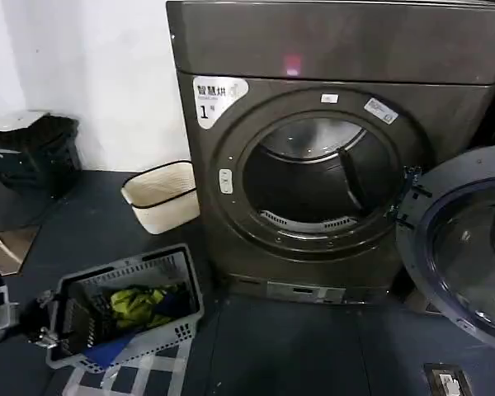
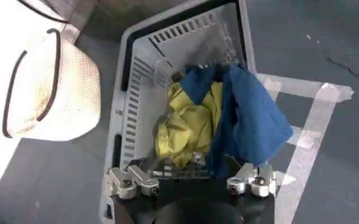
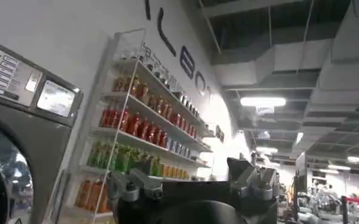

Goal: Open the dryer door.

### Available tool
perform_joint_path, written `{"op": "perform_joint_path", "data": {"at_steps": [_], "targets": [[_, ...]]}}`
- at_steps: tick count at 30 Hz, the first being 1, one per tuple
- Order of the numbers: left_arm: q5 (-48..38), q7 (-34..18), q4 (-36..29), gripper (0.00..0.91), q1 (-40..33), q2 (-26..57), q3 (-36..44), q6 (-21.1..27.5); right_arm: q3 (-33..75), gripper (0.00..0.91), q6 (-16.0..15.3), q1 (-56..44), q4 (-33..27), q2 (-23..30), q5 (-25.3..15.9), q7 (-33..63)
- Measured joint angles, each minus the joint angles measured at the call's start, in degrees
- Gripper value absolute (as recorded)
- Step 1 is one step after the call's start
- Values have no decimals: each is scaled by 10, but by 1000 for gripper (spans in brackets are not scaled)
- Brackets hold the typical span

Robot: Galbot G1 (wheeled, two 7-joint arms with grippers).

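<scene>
The dryer (image 1: 330,41) stands against the wall, with a white "1" sticker and a small pink light. Its round drum opening (image 1: 322,181) is uncovered. The dryer door (image 1: 466,247) is swung wide open to the right, its inner rim and glass facing me. My left gripper (image 1: 49,318) hangs low on the left, at the near end of a grey laundry basket (image 2: 121,91), far from the door. In its wrist view the left gripper (image 2: 191,182) is open and holds nothing. My right gripper (image 3: 194,185) points up towards shelves and ceiling, open and holding nothing.
The grey basket (image 1: 190,289) holds yellow cloth (image 2: 182,131) and blue cloth (image 2: 252,115). A white woven basket (image 1: 161,196) sits left of the dryer. A black bin (image 1: 33,153) stands far left. A neighbouring machine (image 3: 14,122) and bottle shelves (image 3: 136,128) lie beyond the right gripper.
</scene>
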Motion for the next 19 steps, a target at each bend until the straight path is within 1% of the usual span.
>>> {"op": "perform_joint_path", "data": {"at_steps": [4, 19], "targets": [[6, 15, 2, 907, 0, 1, 0, -2, -2, 907, 0, 1, 1, 2, 0, 0], [14, 21, 7, 907, -1, -8, -6, -2, -8, 907, -4, 6, 7, 8, -3, -4]]}}
